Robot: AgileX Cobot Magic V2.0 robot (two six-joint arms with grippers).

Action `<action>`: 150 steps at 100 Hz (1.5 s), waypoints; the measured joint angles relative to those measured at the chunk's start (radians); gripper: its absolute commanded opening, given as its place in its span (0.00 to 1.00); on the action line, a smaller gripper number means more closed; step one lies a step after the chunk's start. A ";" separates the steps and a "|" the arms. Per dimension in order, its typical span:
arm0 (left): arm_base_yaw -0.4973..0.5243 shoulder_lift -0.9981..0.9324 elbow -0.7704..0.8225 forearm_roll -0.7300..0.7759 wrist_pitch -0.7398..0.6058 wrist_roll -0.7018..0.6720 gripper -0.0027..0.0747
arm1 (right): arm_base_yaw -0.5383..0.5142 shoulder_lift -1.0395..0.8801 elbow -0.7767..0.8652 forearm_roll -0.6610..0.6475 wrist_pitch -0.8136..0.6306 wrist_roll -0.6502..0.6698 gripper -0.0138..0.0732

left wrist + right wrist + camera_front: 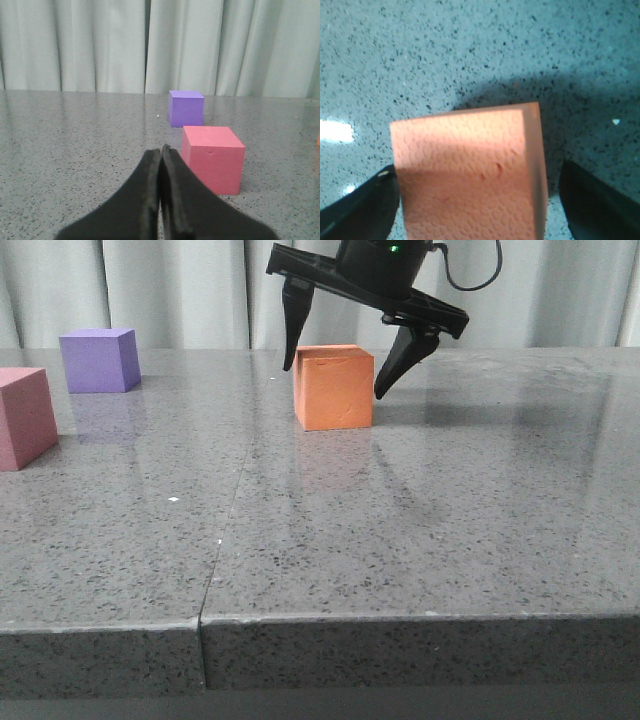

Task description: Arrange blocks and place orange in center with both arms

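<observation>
Front view: the right gripper (345,380), fingers spread, straddles the orange cube (334,387), which stands on the grey table (400,540); the purple cube (98,360) and pinkish-red cube (24,417) sit far left.

Left wrist view: the left gripper (161,152) has its fingers pressed together, near the pinkish-red cube (212,157); the purple cube (186,108) stands beyond.

Right wrist view: the orange cube (470,170) lies between spread fingers (592,205); contact cannot be judged.

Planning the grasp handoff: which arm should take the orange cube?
Right. Its tool is open, straddling the orange cube. The left tool is shut, near the pinkish-red cube.
</observation>
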 measured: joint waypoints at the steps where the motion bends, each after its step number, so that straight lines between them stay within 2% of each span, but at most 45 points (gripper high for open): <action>1: 0.000 0.000 0.000 0.000 0.000 0.000 0.01 | 0.000 0.000 0.000 0.000 -0.002 0.000 0.91; 42: 0.000 0.000 0.000 0.000 0.000 0.000 0.01 | 0.000 -0.066 0.000 0.000 0.045 -0.004 0.91; 51: 0.000 0.000 0.000 0.000 0.000 0.000 0.01 | 0.000 -0.097 0.000 -0.016 0.085 -0.010 0.86; 62: 0.000 0.000 0.000 0.000 0.000 0.000 0.01 | 0.000 -0.134 0.000 -0.073 0.151 -0.021 0.67; 68: 0.000 0.000 0.000 0.000 0.000 0.000 0.01 | 0.000 -0.154 0.000 -0.103 0.172 -0.032 0.48; 69: 0.000 0.000 0.000 0.000 0.000 0.000 0.01 | 0.000 -0.156 0.000 -0.106 0.175 -0.034 0.48; 71: 0.000 0.000 0.000 0.000 0.000 0.000 0.01 | 0.000 -0.163 0.000 -0.114 0.178 -0.037 0.40; 78: 0.000 0.000 0.000 0.000 0.000 0.000 0.01 | 0.000 -0.186 0.000 -0.141 0.186 -0.043 0.24; 88: 0.000 0.000 0.000 0.000 0.000 0.000 0.01 | 0.000 -0.217 0.000 -0.163 0.186 -0.047 0.07; 108: 0.000 0.000 0.000 0.000 0.000 0.000 0.01 | 0.000 -0.295 0.058 -0.176 0.188 -0.060 0.08; 130: 0.000 0.000 0.000 0.000 0.000 0.000 0.01 | 0.000 -0.448 0.270 -0.180 0.178 -0.060 0.08; 150: 0.000 0.000 0.000 0.000 0.000 0.000 0.01 | 0.000 -0.630 0.508 -0.180 0.022 -0.060 0.08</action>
